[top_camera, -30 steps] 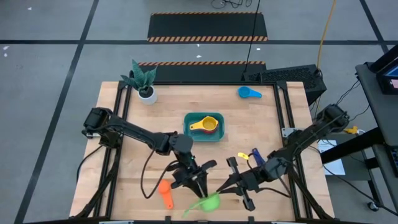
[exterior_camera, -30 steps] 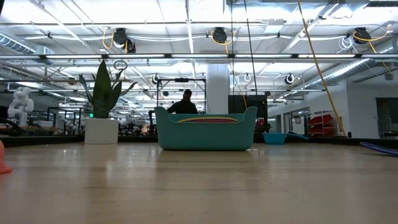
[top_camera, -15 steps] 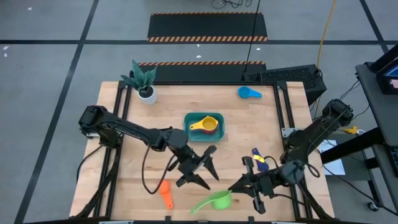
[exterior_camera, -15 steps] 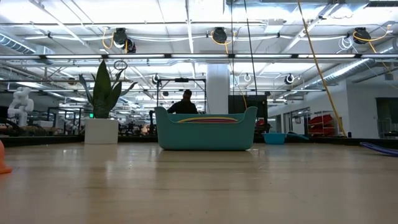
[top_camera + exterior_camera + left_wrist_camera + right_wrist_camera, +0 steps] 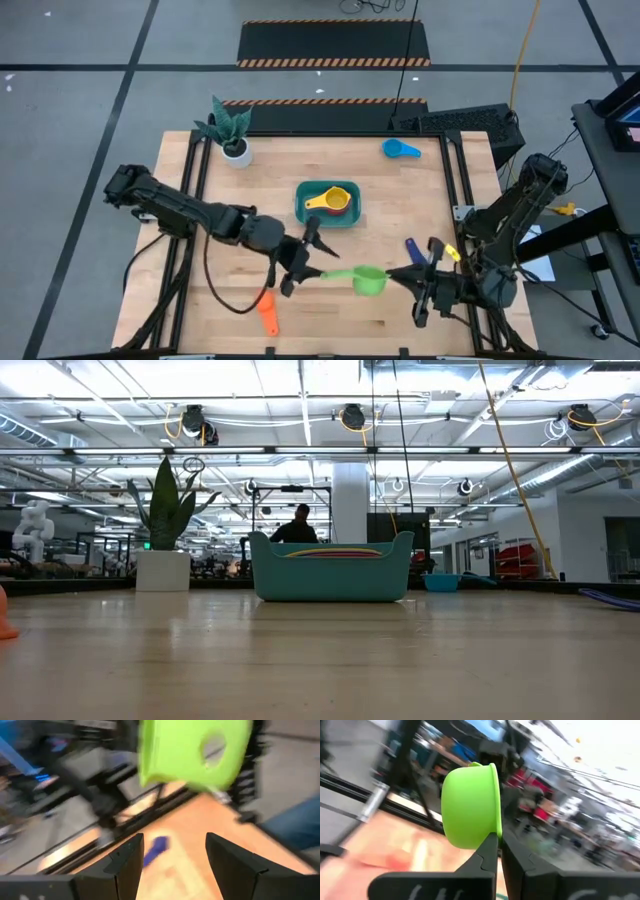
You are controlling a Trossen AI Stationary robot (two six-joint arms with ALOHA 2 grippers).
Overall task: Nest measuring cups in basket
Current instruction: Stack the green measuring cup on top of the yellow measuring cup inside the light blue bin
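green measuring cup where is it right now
In the high view the green measuring cup is pinched at its rim by the right gripper, in front of the teal basket, with the open left gripper beside its handle.

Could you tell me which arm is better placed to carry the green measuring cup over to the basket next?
The right. The right gripper is shut on the green cup at its rim. The left gripper is open beside the handle, holding nothing. The basket, holding yellow and red cups, lies just beyond.
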